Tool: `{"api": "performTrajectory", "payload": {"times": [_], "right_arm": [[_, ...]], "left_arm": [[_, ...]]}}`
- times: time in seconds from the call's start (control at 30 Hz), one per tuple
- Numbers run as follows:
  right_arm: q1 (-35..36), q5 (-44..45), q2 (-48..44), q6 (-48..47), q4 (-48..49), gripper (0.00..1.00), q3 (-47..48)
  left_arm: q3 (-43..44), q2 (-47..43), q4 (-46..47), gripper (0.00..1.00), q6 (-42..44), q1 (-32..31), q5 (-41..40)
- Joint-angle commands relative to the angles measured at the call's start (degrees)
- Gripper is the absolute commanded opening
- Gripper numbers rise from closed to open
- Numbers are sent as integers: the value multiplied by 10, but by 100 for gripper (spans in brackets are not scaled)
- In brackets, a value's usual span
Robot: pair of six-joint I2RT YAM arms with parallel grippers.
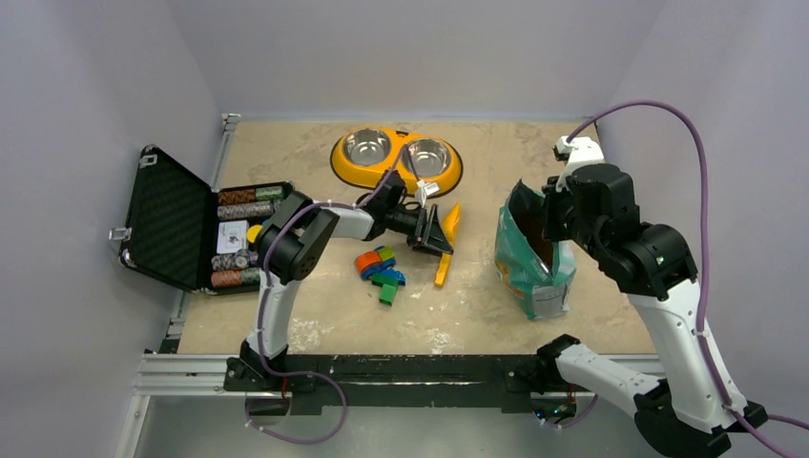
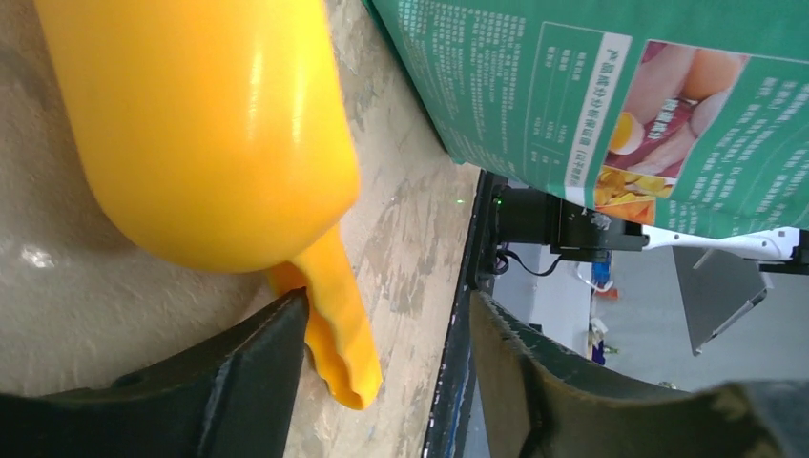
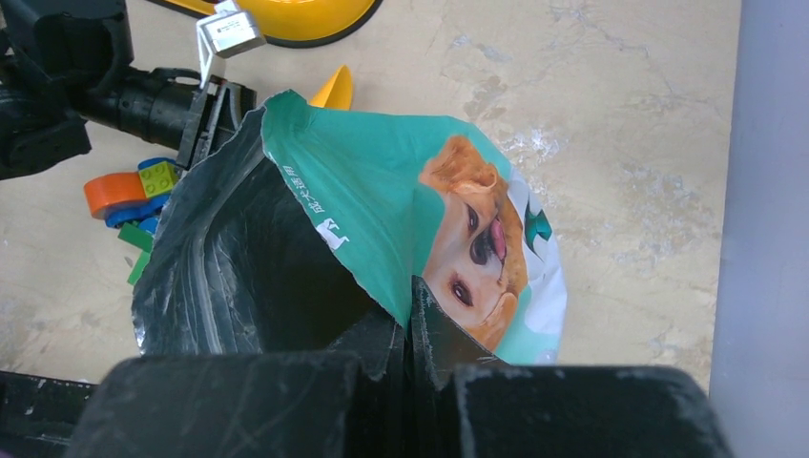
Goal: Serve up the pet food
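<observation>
The teal-green and white bag point(image 1: 530, 272) printed with a golden dog stands open at the right. Its inside looks dark in the right wrist view point(image 3: 258, 277), and I cannot make out any kibble. My right gripper point(image 1: 551, 219) is shut on the bag's top rim point(image 3: 410, 291). A yellow scoop point(image 1: 446, 243) lies on the table left of the bag. My left gripper point(image 2: 389, 298) is open with its jaws either side of the scoop's handle point(image 2: 339, 324). The handle lies against one finger point(image 2: 248, 372). The yellow double bowl point(image 1: 396, 157) with two steel dishes looks empty.
Colourful toy blocks point(image 1: 380, 270) lie just left of the scoop. An open black case point(image 1: 176, 224) with poker chips sits at the left edge. The bag's side point(image 2: 611, 105) rises close to the scoop. The table's front rail point(image 1: 401, 367) runs along the near edge.
</observation>
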Motion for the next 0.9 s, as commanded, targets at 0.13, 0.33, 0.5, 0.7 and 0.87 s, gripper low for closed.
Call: {"api": "performTrajectory", "payload": {"times": [0.13, 0.33, 0.5, 0.7, 0.87], "right_arm": [[4, -12, -11, -1, 4, 0, -5], [4, -29, -15, 14, -4, 0, -3], [4, -52, -12, 35, -10, 0, 2], [4, -77, -4, 53, -11, 0, 0], [4, -92, 10, 63, -20, 0, 22]], "left_arm": [[-2, -99, -126, 78, 115, 7, -70], [-21, -161, -225, 75, 160, 4, -167], [-38, -187, -247, 78, 176, -15, -271], [-69, -207, -181, 99, 192, -102, -477], [-102, -207, -101, 99, 164, -144, -582]]}}
